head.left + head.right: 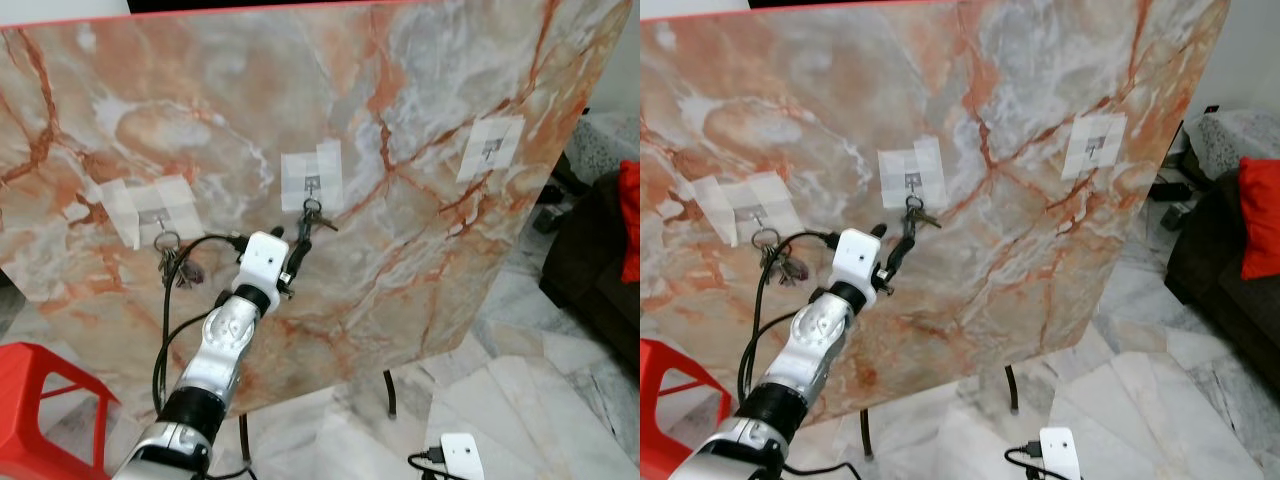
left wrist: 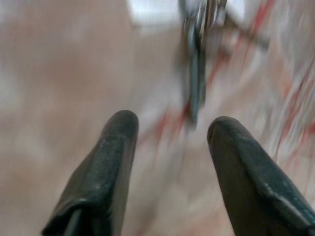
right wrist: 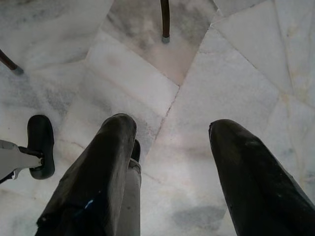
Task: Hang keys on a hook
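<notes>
A marble board (image 1: 420,250) leans upright and carries three taped hooks. A key bunch (image 1: 312,213) hangs from the middle hook (image 1: 311,185). My left gripper (image 1: 290,243) is raised just below and left of these keys, open. In the left wrist view the blurred keys (image 2: 197,73) hang just beyond the gap between the fingers (image 2: 115,147). Another key bunch (image 1: 172,258) hangs on the left hook. The right hook (image 1: 490,150) is bare. My right gripper (image 3: 167,125) hangs low over the floor, open and holding nothing.
A red stool (image 1: 35,395) stands at the lower left. A dark sofa (image 1: 590,260) with a red cushion (image 1: 629,220) is at the right. Thin dark legs (image 1: 390,395) prop the board on the marble floor (image 1: 540,380).
</notes>
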You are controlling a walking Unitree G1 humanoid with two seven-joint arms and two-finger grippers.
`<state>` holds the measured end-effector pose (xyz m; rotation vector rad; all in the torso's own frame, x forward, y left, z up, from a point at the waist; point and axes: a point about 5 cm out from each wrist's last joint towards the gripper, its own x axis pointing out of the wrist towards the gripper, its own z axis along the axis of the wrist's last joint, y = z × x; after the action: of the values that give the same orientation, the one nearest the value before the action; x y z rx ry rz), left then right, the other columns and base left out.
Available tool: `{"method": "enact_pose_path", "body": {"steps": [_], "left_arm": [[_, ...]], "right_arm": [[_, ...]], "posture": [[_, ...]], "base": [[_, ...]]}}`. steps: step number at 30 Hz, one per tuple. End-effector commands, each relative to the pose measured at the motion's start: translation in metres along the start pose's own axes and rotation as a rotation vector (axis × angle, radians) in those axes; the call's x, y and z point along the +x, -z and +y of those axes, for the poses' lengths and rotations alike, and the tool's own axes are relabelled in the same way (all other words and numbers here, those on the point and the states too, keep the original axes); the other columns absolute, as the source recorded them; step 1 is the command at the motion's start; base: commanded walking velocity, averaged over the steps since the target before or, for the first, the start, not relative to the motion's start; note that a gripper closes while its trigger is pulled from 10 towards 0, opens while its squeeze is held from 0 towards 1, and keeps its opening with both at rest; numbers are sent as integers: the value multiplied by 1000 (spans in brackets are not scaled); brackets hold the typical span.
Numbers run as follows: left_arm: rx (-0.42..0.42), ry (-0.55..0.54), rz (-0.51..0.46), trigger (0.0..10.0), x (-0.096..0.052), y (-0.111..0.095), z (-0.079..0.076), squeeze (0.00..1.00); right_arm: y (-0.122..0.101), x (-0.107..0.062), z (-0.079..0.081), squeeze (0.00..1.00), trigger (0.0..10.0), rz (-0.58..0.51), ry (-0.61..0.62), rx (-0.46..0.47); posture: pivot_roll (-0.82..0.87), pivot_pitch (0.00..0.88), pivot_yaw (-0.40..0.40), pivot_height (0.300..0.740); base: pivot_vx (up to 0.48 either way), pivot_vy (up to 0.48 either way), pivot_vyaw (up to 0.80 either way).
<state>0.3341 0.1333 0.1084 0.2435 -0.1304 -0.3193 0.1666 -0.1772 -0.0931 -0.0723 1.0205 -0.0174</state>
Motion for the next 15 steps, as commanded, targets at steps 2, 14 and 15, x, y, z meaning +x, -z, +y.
{"method": "enact_pose_path", "body": {"steps": [2,14,15], "left_arm": [[12,5,28,10000,-12,11,2,482],[-43,41,374,10000,-76,88,5,0],[-46,30,414,10000,-82,95,6,0]], "right_arm": [[1,0,-1,0,10000,2,3,4],[3,0,1,0,10000,7,-1,6],[3,0,1,0,10000,8,-2,6]], "posture": [[15,0,-39,740],[22,0,-31,740],[22,0,-29,740]], "base": [[0,0,0],[0,0,0],[0,0,0]]}}
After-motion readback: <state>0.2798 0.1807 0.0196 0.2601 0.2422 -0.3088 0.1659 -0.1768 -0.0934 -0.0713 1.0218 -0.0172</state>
